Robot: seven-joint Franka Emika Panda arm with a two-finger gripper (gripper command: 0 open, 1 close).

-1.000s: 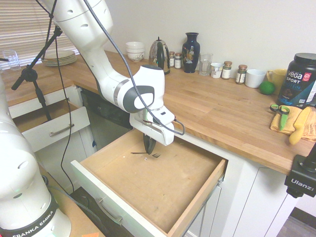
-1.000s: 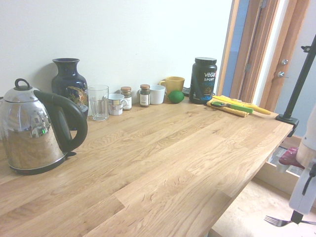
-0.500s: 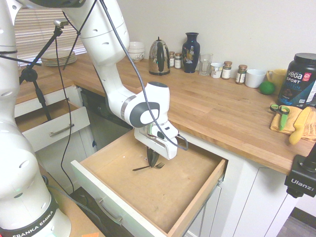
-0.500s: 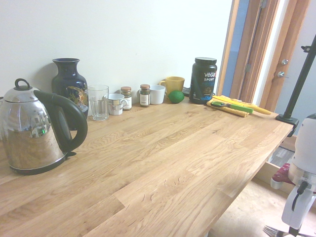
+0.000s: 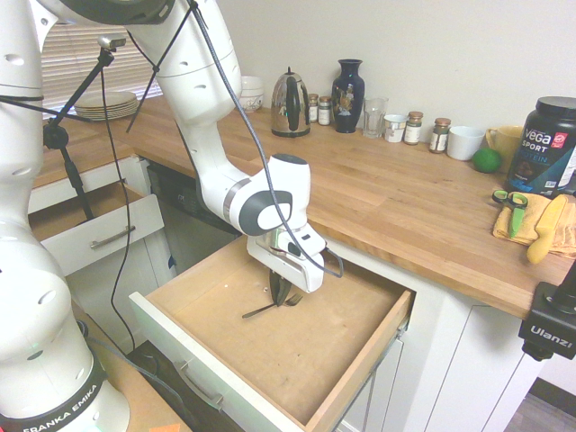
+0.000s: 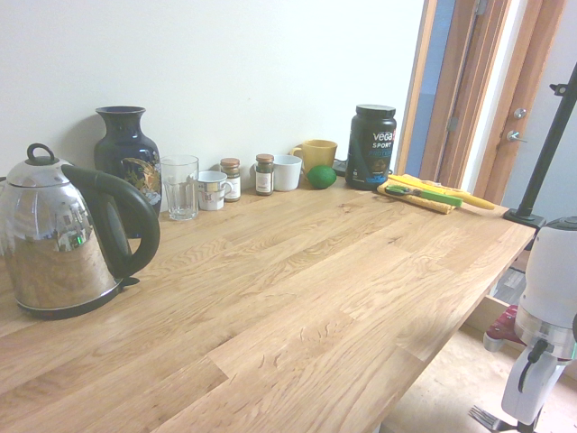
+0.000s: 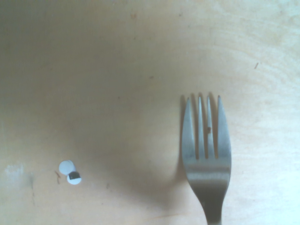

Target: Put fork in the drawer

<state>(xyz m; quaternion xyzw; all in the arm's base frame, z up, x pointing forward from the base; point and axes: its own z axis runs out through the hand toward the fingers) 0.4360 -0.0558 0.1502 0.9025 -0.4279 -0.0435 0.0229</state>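
Down inside the open drawer: we see the end effector [image 5: 282,295] pointing straight down, clenched on the fork [image 5: 267,307], just over the wooden base.
Fork: we find it held near its middle, roughly level, handle slanting toward the drawer front, tines at the fingers; whether it touches the base we cannot tell.
Drawer [image 5: 360,355]: pulled far out below the worktop [image 5: 396,202], light-brown base and sides, white front with a metal bar handle [image 5: 200,387]; we see only the fork and the end effector within it.
First exterior view: we get the whole drawer, a smaller white-fronted drawer [image 5: 94,236] also pulled out, and stacked plates [image 5: 106,104] and bowls [image 5: 245,92] on the worktop.
Second exterior view: we lose most of the drawer; only the fork's tines [image 6: 487,419] and the arm's wrist show at the lower right, beyond the worktop edge, while the kettle [image 6: 63,239], vase [image 6: 128,158], glass [image 6: 180,187] and yellow mug [image 6: 315,154] stand close up.
Wrist view: we alone get the four tines [image 7: 206,140] close, over bare wood, with two small round white specks [image 7: 70,172] well apart from them.
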